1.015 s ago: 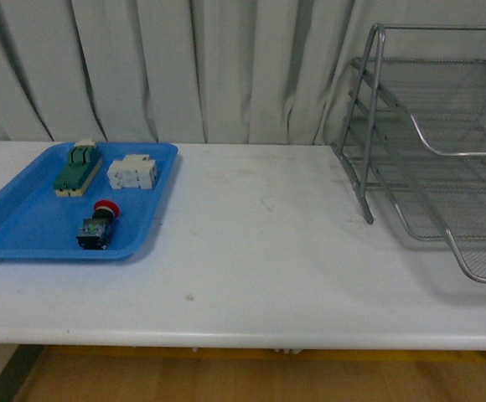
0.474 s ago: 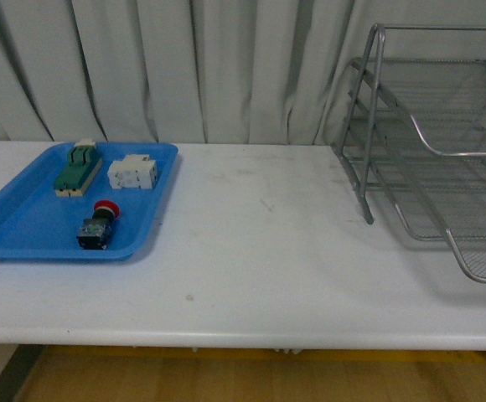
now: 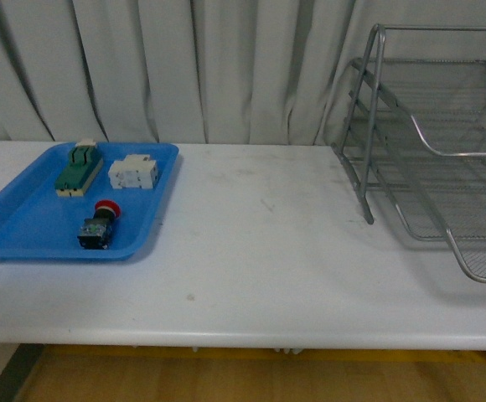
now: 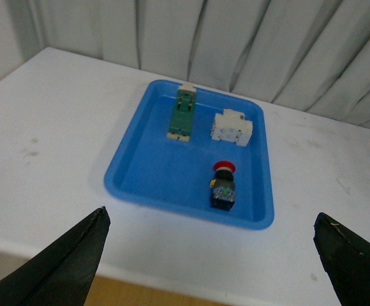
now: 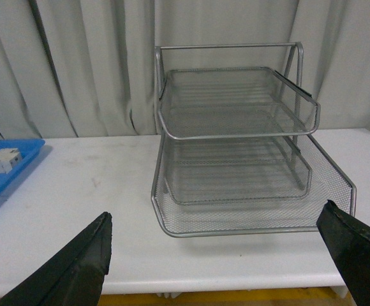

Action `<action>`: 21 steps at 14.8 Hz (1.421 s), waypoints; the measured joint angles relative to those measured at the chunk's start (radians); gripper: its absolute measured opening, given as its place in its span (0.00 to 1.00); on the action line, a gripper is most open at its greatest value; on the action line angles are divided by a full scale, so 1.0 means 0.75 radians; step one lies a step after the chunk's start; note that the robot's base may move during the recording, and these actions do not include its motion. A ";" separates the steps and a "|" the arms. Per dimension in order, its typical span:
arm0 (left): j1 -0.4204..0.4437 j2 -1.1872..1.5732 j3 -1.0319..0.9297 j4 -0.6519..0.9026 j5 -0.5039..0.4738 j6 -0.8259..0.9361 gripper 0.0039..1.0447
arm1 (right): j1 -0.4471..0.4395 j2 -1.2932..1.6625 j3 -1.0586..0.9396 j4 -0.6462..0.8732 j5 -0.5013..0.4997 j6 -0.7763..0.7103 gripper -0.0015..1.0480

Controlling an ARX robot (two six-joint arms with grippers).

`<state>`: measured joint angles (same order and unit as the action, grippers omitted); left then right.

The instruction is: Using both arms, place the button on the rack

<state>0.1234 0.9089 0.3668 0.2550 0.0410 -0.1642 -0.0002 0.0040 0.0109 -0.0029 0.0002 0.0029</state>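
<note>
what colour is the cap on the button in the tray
Red: the button has a round red cap on a black body, clearest in the left wrist view.

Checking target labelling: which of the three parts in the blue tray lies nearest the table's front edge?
The button, red cap on a black body; the green switch and white block lie further back.

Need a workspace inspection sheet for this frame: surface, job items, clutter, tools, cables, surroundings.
Surface: white table, a few faint marks.
Job's things: button lying in the blue tray, red cap toward the curtain; rack on the table's right side, nothing seen on its tiers.
Clutter: green-and-cream switch and white block, in the tray beyond the button.
Grippers: left tool open, facing the tray; right tool open, facing the rack; neither holds anything.
Cables: nothing seen.
Surroundings: pale curtain behind, wood floor below.
</note>
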 joint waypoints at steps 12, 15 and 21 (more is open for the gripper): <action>-0.263 1.697 1.351 -0.340 -0.168 0.220 0.94 | 0.000 0.000 0.000 -0.001 0.000 0.000 0.94; -0.255 1.761 1.356 -0.402 -0.148 0.232 0.94 | 0.000 0.000 0.000 -0.001 0.000 0.000 0.94; -0.238 1.801 1.360 -0.395 -0.135 0.230 0.94 | 0.000 0.000 0.000 -0.001 0.000 -0.001 0.94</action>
<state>-0.0551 2.2597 1.3869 -0.0410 -0.0601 0.0086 -0.0002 0.0040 0.0109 -0.0032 0.0002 0.0025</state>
